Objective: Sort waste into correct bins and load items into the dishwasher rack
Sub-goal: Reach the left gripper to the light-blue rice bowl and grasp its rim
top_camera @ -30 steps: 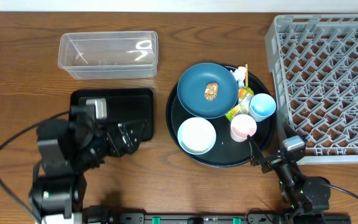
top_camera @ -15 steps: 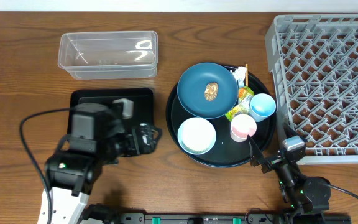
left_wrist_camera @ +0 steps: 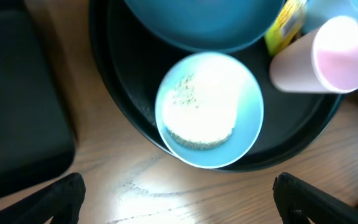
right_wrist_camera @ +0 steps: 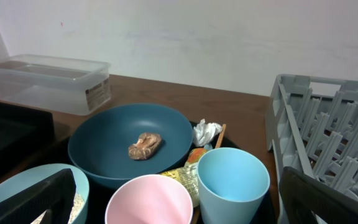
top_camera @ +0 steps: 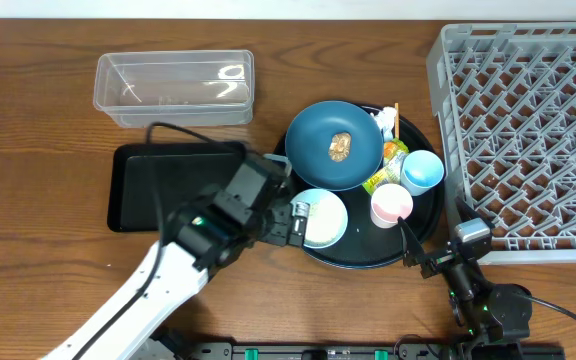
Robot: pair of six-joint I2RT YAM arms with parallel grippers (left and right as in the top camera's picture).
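From overhead: holds the left pincer (top_camera: pixel 303 222), jaws wide apart, just above the left rim of the white bowl (top_camera: pixel 320 215) on the round tray (top_camera: pixel 358 260). Rests the right pincer (top_camera: pixel 421 255), likewise apart and empty, at the tray's near-right edge, beside the rack (top_camera: pixel 528 130).

From the left wrist: looks straight down on rice (left_wrist_camera: pixel 197 117) in that bowl (a pale heap).

From the right wrist: faces a brown lump (right_wrist_camera: pixel 144 145) on the blue plate (right_wrist_camera: pixel 104 148), tissue (right_wrist_camera: pixel 205 132) and wrapper (right_wrist_camera: pixel 183 176) to its right, pink cup (right_wrist_camera: pixel 151 199) and blue cup (right_wrist_camera: pixel 232 183) nearest.
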